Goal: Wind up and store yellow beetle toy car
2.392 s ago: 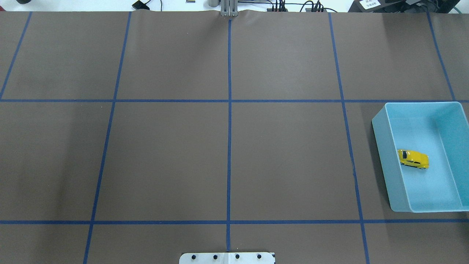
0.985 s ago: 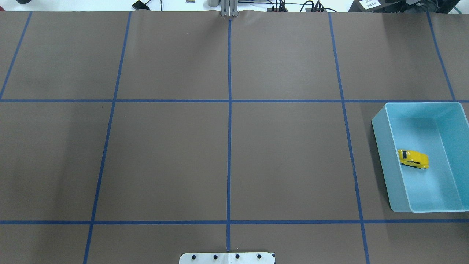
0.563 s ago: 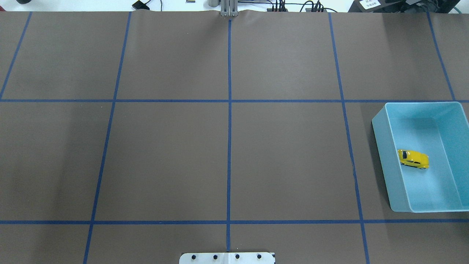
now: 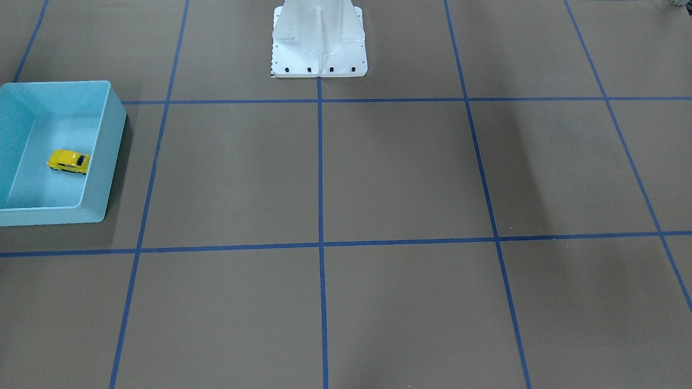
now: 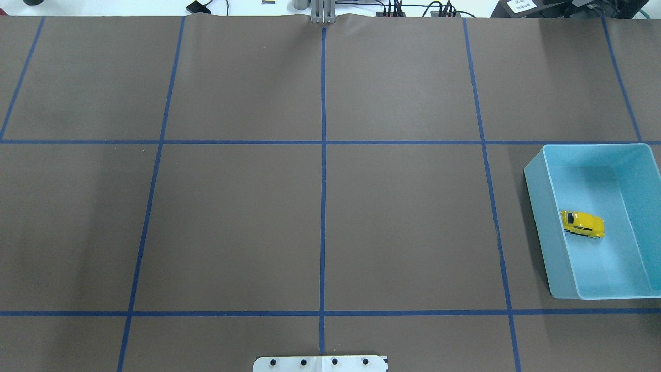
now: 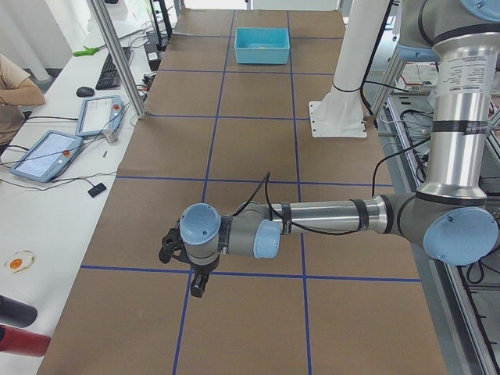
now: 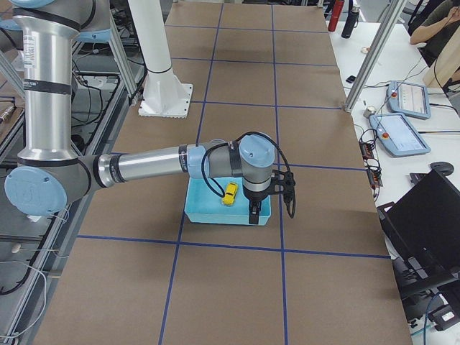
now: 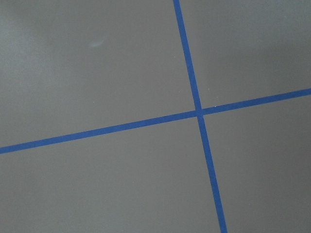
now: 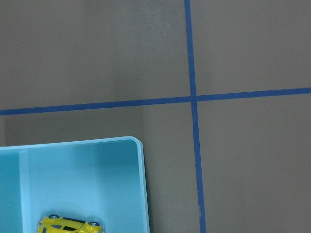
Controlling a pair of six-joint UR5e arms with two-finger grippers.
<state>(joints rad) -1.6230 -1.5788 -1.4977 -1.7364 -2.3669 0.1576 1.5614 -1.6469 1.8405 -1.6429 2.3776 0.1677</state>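
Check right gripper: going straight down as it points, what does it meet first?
The right gripper points down. Likely first: the brown table mat just outside a corner of the blue bin. Depth is unclear, so its rim is possible; the yellow beetle toy car looks off that line.

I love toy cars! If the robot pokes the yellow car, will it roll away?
Probably a little: the car seems to sit on its wheels, but the bin walls should stop it. Its glossy, rounded body looks slippery to pinch.

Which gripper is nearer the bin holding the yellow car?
The right gripper, by the blue bin holding the yellow beetle toy car; the left gripper is far off.
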